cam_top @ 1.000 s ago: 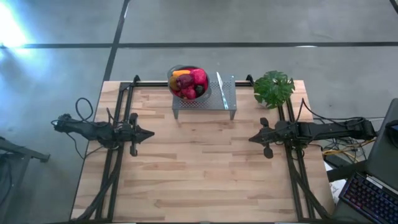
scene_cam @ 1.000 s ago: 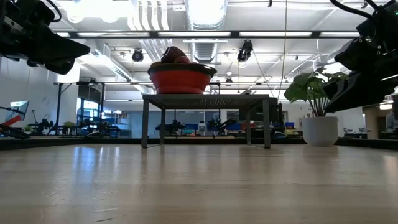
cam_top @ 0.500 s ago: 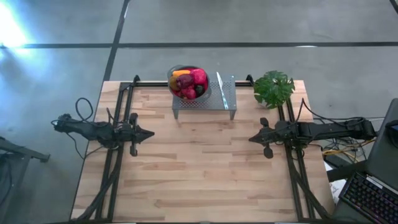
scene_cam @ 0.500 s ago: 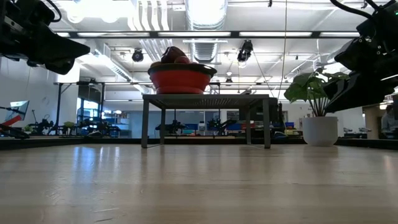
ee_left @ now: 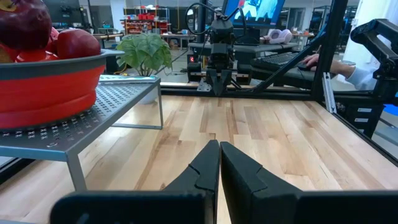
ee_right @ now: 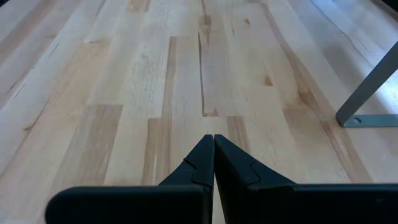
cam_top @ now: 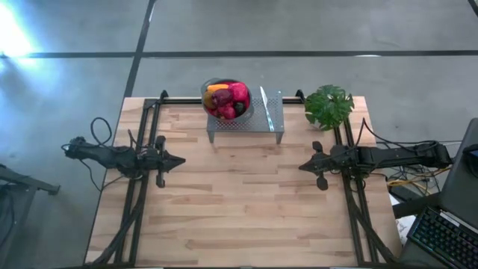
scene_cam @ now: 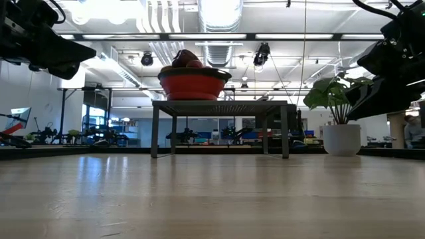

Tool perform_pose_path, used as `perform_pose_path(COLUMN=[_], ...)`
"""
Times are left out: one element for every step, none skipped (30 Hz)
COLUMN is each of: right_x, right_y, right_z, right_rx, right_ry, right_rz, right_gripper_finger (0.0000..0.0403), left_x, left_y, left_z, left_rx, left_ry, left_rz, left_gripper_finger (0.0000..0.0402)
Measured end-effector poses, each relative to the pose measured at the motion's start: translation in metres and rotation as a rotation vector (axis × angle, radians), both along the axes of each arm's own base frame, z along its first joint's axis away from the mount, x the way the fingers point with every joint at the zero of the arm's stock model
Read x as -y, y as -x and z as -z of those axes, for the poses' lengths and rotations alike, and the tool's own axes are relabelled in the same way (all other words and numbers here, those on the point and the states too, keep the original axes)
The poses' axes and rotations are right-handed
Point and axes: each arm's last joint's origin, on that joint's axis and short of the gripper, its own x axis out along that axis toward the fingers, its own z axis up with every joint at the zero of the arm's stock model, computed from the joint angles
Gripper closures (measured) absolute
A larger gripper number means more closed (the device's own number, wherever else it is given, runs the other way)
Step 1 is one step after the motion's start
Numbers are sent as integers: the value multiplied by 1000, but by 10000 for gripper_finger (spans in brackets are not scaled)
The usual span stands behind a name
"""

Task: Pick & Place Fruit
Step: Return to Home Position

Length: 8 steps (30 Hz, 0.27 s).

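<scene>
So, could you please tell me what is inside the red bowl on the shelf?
The red bowl on the shelf holds a heap of fruit: red, orange and dark pieces on top. Anything beneath that top layer is covered.

Bright, even light falls from overhead. In the high view a white glare burns out the floor at the upper left corner; the surface is evenly lit, its shadows soft. In the low view the ceiling lights bloom white and the wood carries a pale sheen, while the left arm and right arm show as dark silhouettes.

Open tabletop between left gripper, right gripper; shelf, plant beyond
</scene>
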Motion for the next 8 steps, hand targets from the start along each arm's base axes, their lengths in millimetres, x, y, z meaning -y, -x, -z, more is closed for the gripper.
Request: perform_pose_path(right_x=[0, 0, 0, 0, 0, 0, 0, 0], right_y=[0, 0, 0, 0, 0, 0, 0, 0], right_z=[0, 0, 0, 0, 0, 0, 0, 0], right_rx=[0, 0, 0, 0, 0, 0, 0, 0], right_ry=[0, 0, 0, 0, 0, 0, 0, 0], right_rz=[0, 0, 0, 0, 0, 0, 0, 0], right_gripper_finger=[394, 394, 394, 394, 394, 394, 394, 394], left_x=[0, 0, 0, 0, 0, 0, 0, 0], left_y=[0, 0, 0, 0, 0, 0, 0, 0], left_z=[0, 0, 0, 0, 0, 0, 0, 0], left_rx=[0, 0, 0, 0, 0, 0, 0, -1], left_ry=[0, 0, 0, 0, 0, 0, 0, 0], left_rz=[0, 0, 0, 0, 0, 0, 0, 1], left_gripper_finger=[383, 383, 382, 382, 381, 380, 380, 381])
